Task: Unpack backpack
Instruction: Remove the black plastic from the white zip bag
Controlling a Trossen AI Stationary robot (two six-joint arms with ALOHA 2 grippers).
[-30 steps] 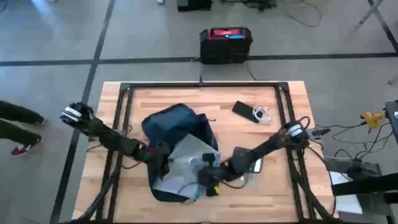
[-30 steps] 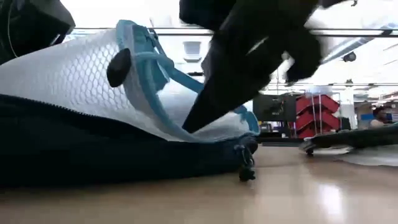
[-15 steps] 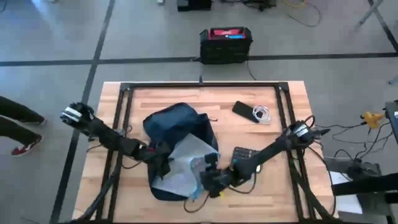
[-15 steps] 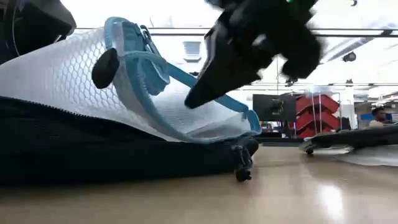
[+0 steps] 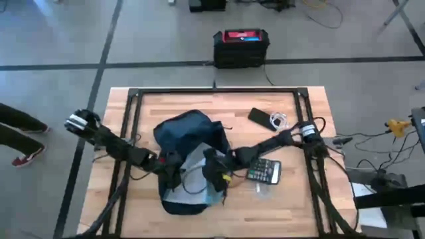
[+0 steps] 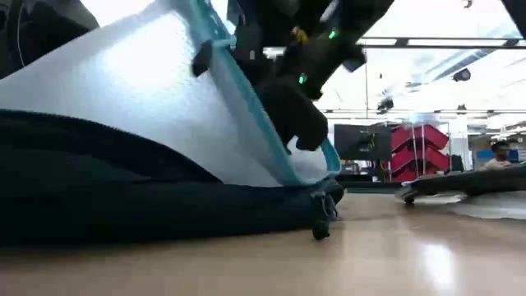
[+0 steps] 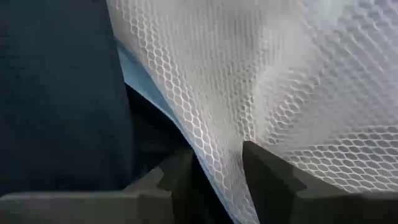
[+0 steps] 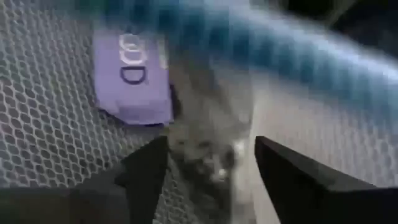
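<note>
The dark navy backpack (image 5: 186, 133) lies on the wooden table, its white mesh inner flap (image 6: 123, 99) with a teal edge (image 6: 238, 82) standing up steeply. My left gripper (image 5: 174, 172) is at the opening's left side, shut on the mesh. My right gripper (image 5: 214, 178) stands open at the flap's teal edge, over the mesh (image 8: 56, 143) and a purple item (image 8: 130, 81) behind it. A grey calculator (image 5: 264, 171) lies on the table right of the backpack. My left gripper pinches a fold of the white mesh (image 7: 217, 155) between its two fingers, and the mesh runs on upward past them. Whether one layer or several, I cannot tell. My right gripper: I cannot tell whether its open fingers (image 8: 146, 171) touch the mesh.
A black phone with a coiled white cable (image 5: 269, 120) lies at the far right of the table. A rigid black box with a red top (image 5: 240, 45) stands on the floor beyond the far edge. A person's legs (image 5: 16, 133) show at the left.
My right gripper has gone from the backpack's near right corner toward the far left, in over the opening, and has opened. The mesh flap's teal edge has swung up and now stands much steeper. The calculator now lies uncovered right of the backpack.
</note>
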